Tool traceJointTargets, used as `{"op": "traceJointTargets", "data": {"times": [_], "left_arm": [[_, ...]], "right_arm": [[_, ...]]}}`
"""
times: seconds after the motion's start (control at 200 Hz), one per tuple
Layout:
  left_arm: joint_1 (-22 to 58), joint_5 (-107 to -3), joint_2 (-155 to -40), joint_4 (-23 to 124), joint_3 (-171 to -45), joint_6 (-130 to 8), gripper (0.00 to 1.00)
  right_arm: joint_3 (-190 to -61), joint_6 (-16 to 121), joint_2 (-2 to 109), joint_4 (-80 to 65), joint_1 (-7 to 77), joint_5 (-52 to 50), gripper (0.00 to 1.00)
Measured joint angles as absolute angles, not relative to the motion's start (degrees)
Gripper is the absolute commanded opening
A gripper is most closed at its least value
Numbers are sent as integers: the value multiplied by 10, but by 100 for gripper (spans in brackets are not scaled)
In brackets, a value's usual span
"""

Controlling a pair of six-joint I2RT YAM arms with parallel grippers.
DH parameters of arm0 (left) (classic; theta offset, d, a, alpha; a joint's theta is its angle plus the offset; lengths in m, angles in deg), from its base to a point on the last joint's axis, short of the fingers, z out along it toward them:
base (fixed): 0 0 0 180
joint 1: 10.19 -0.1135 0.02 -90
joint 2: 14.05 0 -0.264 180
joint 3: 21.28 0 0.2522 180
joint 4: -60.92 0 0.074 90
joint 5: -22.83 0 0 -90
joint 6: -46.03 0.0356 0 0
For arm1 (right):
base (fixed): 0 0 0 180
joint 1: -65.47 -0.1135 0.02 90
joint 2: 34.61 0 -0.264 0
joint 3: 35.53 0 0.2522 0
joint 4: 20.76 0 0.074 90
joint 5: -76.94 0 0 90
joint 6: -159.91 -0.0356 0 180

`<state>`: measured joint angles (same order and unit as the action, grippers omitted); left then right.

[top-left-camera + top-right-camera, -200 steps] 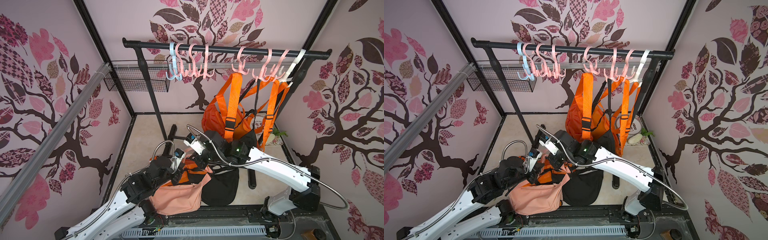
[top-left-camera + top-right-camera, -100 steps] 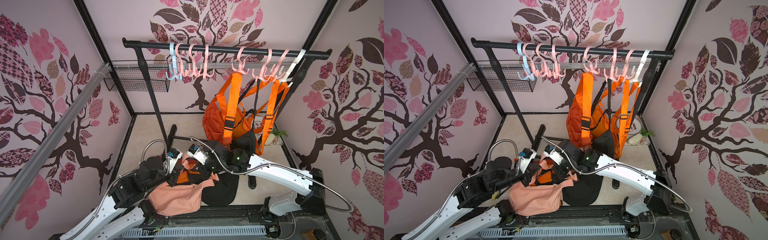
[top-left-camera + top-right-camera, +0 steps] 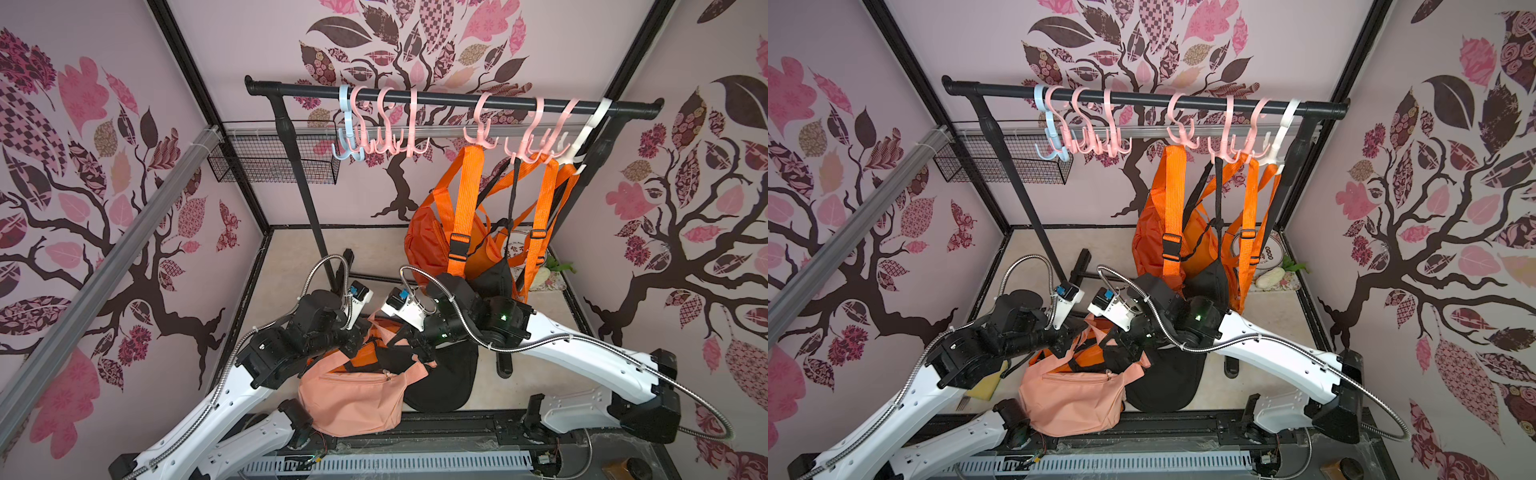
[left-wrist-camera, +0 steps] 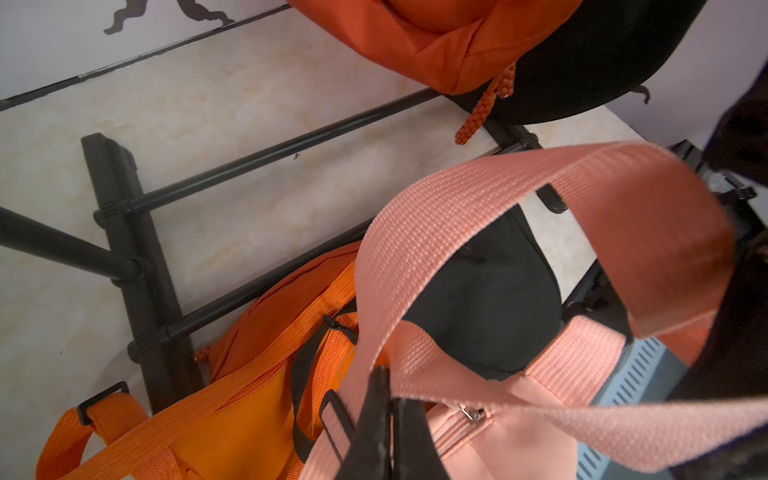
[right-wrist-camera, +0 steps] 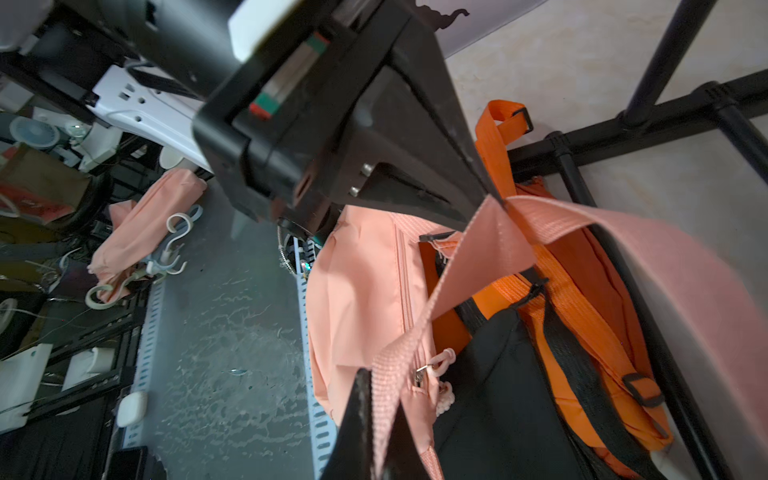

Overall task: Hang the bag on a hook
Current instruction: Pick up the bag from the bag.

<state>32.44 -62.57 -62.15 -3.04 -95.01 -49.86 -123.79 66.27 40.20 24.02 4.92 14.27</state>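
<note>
The salmon-pink bag [image 3: 353,399] [image 3: 1071,399] lies on the floor at the front, between the two arms. Its pink strap [image 4: 498,195] [image 5: 478,266] loops up off it. My left gripper [image 3: 365,332] [image 4: 388,386] is shut on the strap near the bag's zipper end. My right gripper [image 3: 409,338] [image 5: 380,382] is shut on the strap a little further along. Bare pink hooks [image 3: 386,141] [image 3: 1096,141] and a blue hook [image 3: 347,145] hang at the left of the black rail [image 3: 449,99], far above both grippers.
Orange bags [image 3: 432,241] hang by their straps from the right-hand hooks. A black bag [image 3: 444,382] and an orange bag [image 4: 257,415] lie beside the pink one. The rack's post [image 3: 307,208], its foot bars [image 4: 124,249] and a wire basket [image 3: 274,158] stand behind.
Both arms have shifted slightly above the bag while keeping hold of the strap. The bag's body has stayed on the floor.
</note>
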Motion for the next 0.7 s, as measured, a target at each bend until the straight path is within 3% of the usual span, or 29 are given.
{"op": "traceJointTargets", "data": {"times": [0.385,0.7], "left_arm": [[318,-515,-617,-40,-1067,-501,0],[326,-540,-678,43,-1276,-502,0]], "right_arm": [[-1345,624,355,254,89,152,0],[-1522,626,360,245,82,63,0]]}}
